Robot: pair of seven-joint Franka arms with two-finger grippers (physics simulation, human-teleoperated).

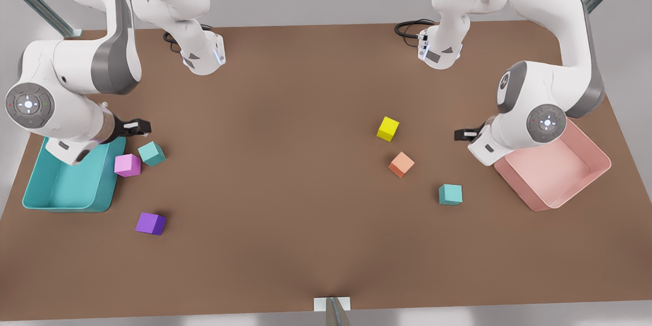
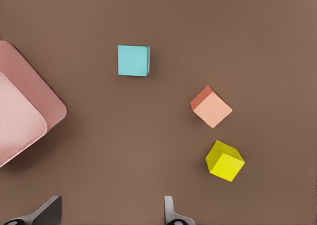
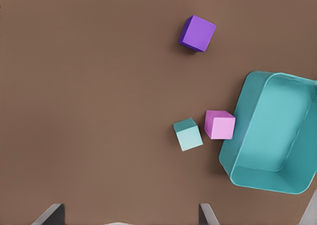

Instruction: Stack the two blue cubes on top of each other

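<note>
Both grippers hang above the brown table [image 1: 285, 173] with fingers spread and nothing held. Left gripper [image 1: 462, 135] sits at the front view's right, beside the pink rectangular bin [image 1: 586, 183], its fingertips [image 2: 168, 207] wide apart. Right gripper [image 1: 138, 126] sits at the front view's left, over the edge of the large teal rectangular bin [image 1: 102, 198]. Nothing lies inside either bin. One small matte teal cube [image 1: 451, 194] rests near the pink bin, apart from a peach cube [image 1: 401, 164] and a yellow cube [image 1: 388, 128]. The other teal cube [image 1: 152, 153] lies just beside a pink cube [image 1: 127, 165] next to the teal bin; a purple cube [image 1: 151, 223] lies farther off.
</note>
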